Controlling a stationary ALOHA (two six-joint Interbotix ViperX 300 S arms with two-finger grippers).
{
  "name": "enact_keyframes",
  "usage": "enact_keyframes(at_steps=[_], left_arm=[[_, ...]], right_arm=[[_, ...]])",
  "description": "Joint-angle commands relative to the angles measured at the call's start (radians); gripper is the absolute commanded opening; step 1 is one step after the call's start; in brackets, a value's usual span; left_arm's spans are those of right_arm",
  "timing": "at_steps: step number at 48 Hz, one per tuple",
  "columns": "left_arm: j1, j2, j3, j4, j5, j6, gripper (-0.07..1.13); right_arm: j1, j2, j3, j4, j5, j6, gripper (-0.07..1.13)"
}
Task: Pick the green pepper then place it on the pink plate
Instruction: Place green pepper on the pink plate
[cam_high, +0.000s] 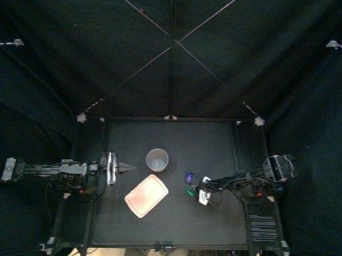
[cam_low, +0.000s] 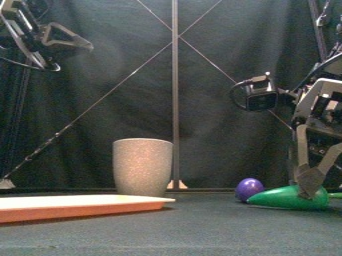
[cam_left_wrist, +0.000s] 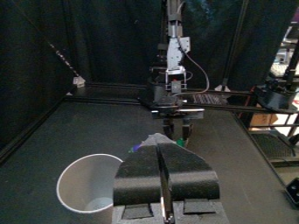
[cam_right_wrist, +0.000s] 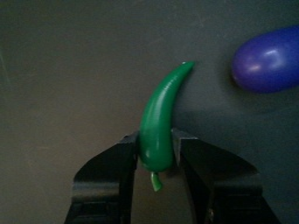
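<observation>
Dim overall, black curtains (cam_high: 80, 60) swallowing light, table (cam_high: 201, 140) faintly lit, soft sheen on green pepper (cam_right_wrist: 163, 109)

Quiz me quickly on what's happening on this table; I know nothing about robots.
1. True or false: the green pepper lies on the black table, off the pink tray.
2. What stands upright behind the tray? A) a red cup B) a tall grey speckled cup C) a wooden box
3. Fill in: the ____ gripper's jaws clamp the pepper's stem end.

Key: 1 true; 2 B; 3 right gripper.
</observation>
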Motion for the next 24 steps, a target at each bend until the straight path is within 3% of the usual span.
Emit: enact_keyframes(at_steps=[1, 10, 24], left_arm=[[0.002, 0.000, -0.011, 0.000, -0.003, 0.000, 0.02], [0.002, -0.002, -0.009, 0.000, -0.003, 0.002, 0.02], [0.008, -0.002, -0.008, 0.000, -0.003, 0.002, 0.02]], right_arm=[[0.020, -0.015, -0.044, 0.009, -0.002, -0.002, 0.60], [0.051, -0.012, -0.170, -0.021, -0.002, -0.014, 0.58], [0.038, 0.092, -0.365, -0.198, -0.002, -0.006, 0.58]])
